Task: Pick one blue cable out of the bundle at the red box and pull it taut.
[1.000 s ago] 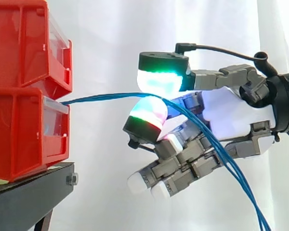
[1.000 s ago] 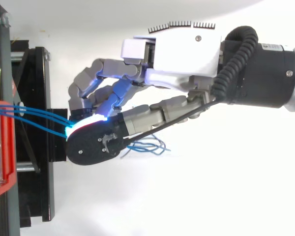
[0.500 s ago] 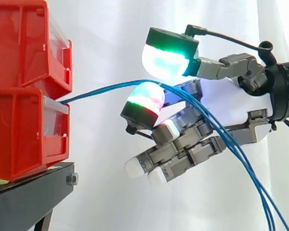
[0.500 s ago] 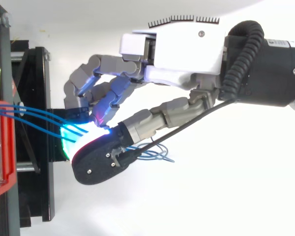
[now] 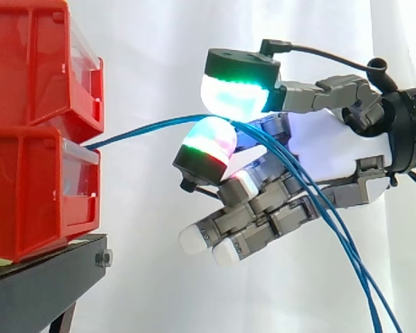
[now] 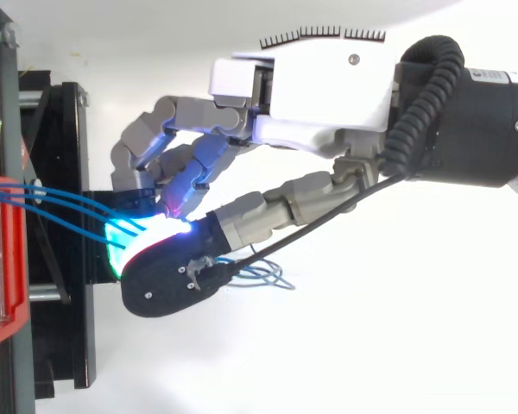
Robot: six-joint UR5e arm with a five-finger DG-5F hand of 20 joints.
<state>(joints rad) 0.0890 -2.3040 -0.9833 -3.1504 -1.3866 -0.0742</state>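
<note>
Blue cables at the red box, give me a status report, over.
Robot hand pinching several thin blue cables. Cables bowed from red plastic bin to hand, not taut. Nothing in the way.

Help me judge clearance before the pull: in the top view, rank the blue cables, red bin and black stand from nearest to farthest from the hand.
1. blue cables: held between the pads of the hand, running off to its left.
2. black stand: just left of the hand, partly beneath it.
3. red bin: at the view's far left edge.
</note>
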